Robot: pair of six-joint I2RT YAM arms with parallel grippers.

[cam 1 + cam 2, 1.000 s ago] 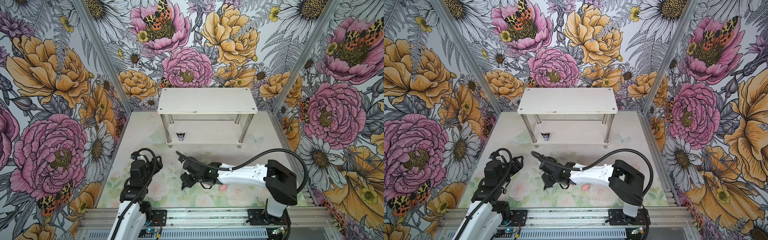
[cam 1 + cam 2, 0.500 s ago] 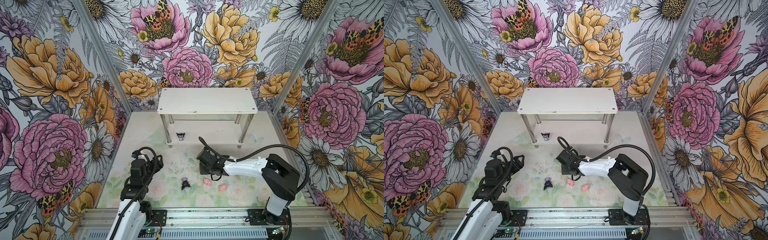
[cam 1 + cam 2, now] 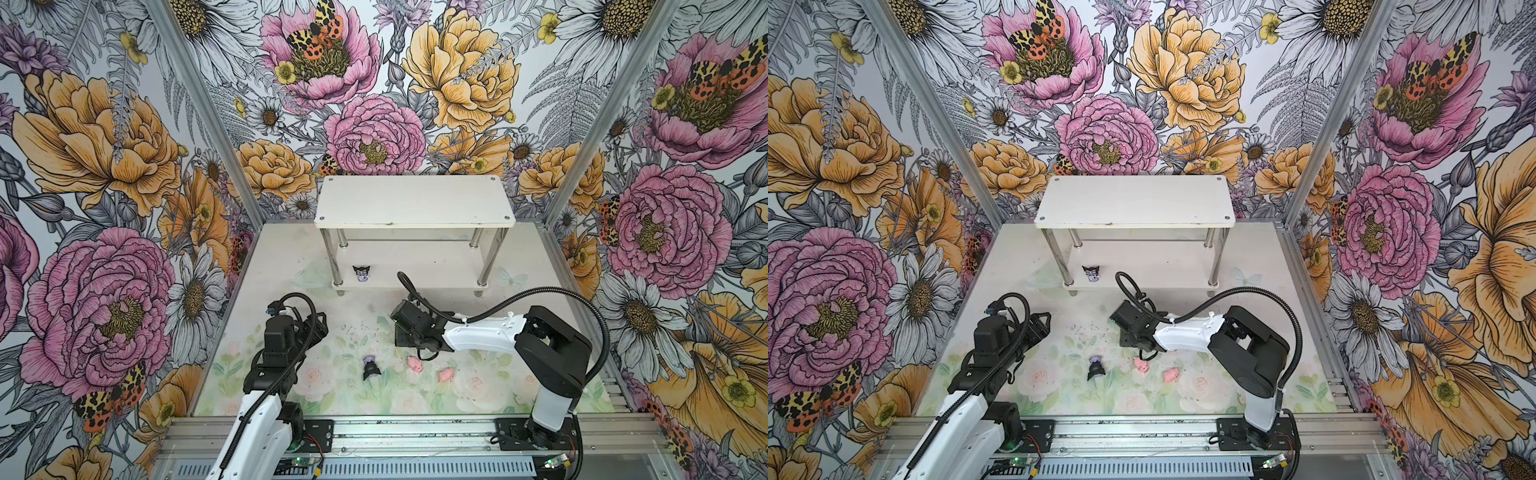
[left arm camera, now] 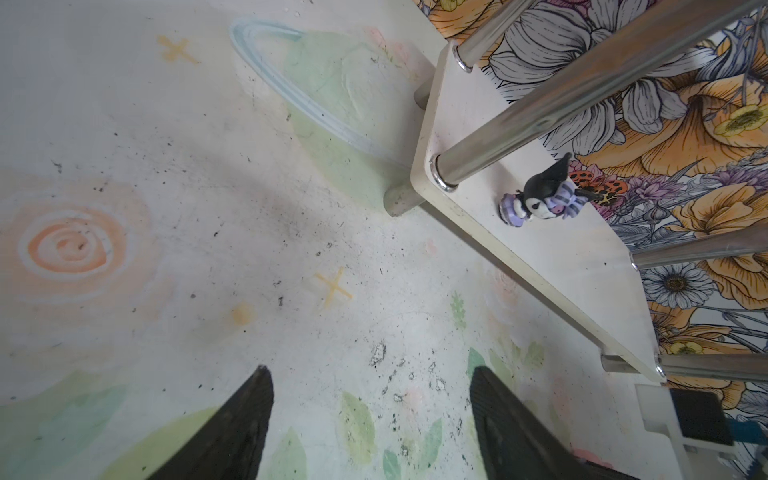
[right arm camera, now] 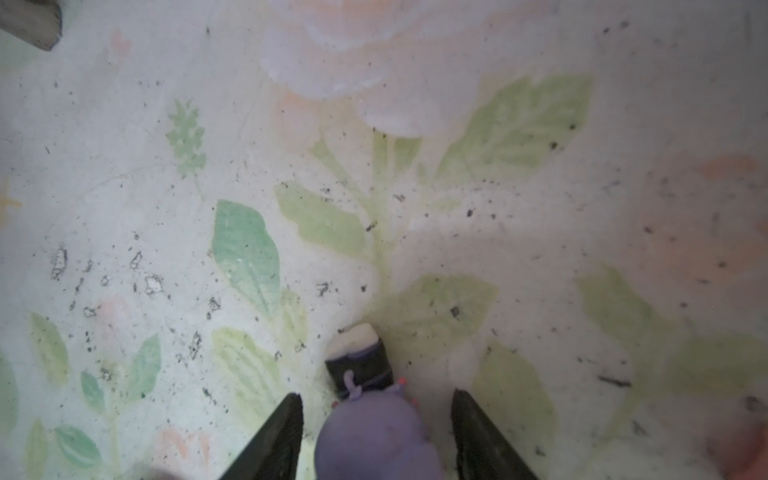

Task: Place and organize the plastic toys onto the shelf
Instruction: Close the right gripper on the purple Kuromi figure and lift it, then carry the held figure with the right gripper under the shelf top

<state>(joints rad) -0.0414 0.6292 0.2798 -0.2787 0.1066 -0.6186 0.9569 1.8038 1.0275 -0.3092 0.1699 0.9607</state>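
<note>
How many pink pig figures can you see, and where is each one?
2. Both lie on the table, off the shelf: one pink pig just below the white right arm in a top view, the other pink pig to its right. More may hide under the arms.

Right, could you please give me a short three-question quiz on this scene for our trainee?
1. True or false: the shelf has a toy on its top tier.
2. How many pink pigs show on the table in a top view? A one, B two, C four.
3. Fill in: the black-and-lavender figure on the shelf stands on the ____ tier.
Key: 1 false; 2 B; 3 lower.
</note>
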